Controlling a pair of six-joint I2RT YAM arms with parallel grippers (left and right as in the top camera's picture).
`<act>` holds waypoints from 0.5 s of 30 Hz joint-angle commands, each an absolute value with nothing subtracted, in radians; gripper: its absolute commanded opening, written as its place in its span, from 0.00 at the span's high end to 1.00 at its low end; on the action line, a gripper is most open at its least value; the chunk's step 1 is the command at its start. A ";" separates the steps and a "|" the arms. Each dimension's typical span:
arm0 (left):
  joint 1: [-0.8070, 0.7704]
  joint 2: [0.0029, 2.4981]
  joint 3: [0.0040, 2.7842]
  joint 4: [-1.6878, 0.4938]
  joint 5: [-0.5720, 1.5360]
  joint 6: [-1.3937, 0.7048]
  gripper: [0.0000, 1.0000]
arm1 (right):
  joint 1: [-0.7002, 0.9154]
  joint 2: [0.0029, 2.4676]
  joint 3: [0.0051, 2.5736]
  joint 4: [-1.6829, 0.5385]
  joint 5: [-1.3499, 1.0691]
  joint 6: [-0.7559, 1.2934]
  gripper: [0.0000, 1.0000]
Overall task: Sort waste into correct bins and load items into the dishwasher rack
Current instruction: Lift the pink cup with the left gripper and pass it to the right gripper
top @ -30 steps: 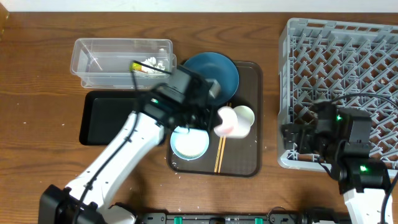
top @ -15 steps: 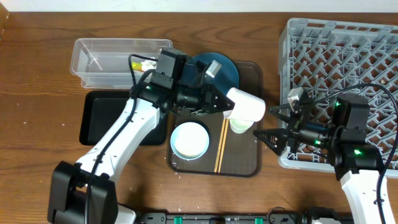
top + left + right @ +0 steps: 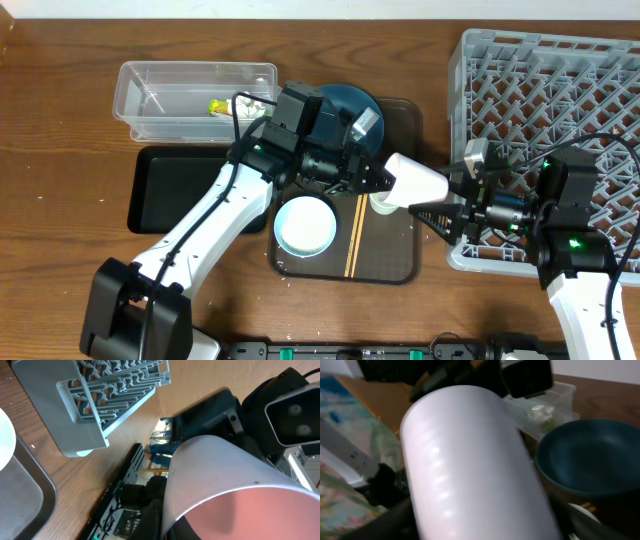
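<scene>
While left claw (image 3: 386, 183) grips, right claw (image 3: 433, 197) straddles cup (image 3: 415, 179).

left arm (image 3: 215, 220): rounded white links between black joint housings, a thin black cable running along them, and a silver-grey camera block (image 3: 362, 122) at the wrist. right arm (image 3: 578, 262): boxy black housings with small green lights, a white near link, looping black cables and a pale grey camera box (image 3: 473, 155). right gripper (image 3: 428, 196): slim, black, tapered jaws.
</scene>
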State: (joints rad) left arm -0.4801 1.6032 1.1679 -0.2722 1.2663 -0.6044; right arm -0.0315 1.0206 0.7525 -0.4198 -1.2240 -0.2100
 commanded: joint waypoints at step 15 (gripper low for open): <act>-0.480 1.605 1.173 -0.355 1.053 -0.527 0.38 | -0.020 1.021 0.770 -0.419 -1.172 -0.149 0.63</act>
State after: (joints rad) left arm -0.4847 1.6028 1.1683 -0.3099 1.1954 -0.5968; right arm -0.0319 1.0210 0.7525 -0.4217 -1.2312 -0.2043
